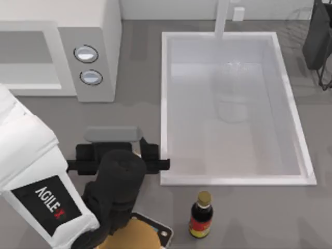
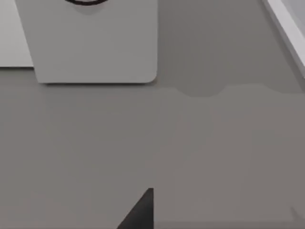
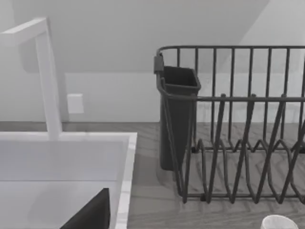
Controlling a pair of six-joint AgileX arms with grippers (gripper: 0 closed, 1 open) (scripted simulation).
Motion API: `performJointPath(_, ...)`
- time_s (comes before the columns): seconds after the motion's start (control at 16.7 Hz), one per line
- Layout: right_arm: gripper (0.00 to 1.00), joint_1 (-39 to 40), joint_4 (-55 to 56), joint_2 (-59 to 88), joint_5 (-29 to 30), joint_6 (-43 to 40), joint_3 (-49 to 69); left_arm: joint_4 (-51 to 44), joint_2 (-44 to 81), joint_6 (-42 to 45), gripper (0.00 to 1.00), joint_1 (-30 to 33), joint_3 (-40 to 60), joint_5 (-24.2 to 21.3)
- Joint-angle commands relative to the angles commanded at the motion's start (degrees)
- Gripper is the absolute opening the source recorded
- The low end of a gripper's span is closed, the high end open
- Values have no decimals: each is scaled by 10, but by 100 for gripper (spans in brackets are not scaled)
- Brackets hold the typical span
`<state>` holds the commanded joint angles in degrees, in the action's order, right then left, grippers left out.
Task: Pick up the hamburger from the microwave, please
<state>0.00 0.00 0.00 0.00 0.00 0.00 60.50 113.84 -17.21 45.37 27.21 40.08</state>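
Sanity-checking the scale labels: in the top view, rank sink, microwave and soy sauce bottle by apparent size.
1. sink, largest as shown.
2. microwave, smaller as visible, but cut off at the frame edge, so its full extent is unsure.
3. soy sauce bottle, smallest.

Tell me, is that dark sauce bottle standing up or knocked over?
Upright. The top view looks down on the bottle's gold cap above its dark body, standing on the grey table just outside the sink.
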Motion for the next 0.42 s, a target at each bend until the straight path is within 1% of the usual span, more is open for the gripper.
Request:
performJointPath(0.06,100,0,0,0,0,0,0,0,0,0,98,0,0,0)
performJointPath(0.12,100,0,0,0,0,0,0,0,0,0,100,0,0,0)
performJointPath(0.42,100,0,0,0,0,0,0,0,0,0,100,0,0,0)
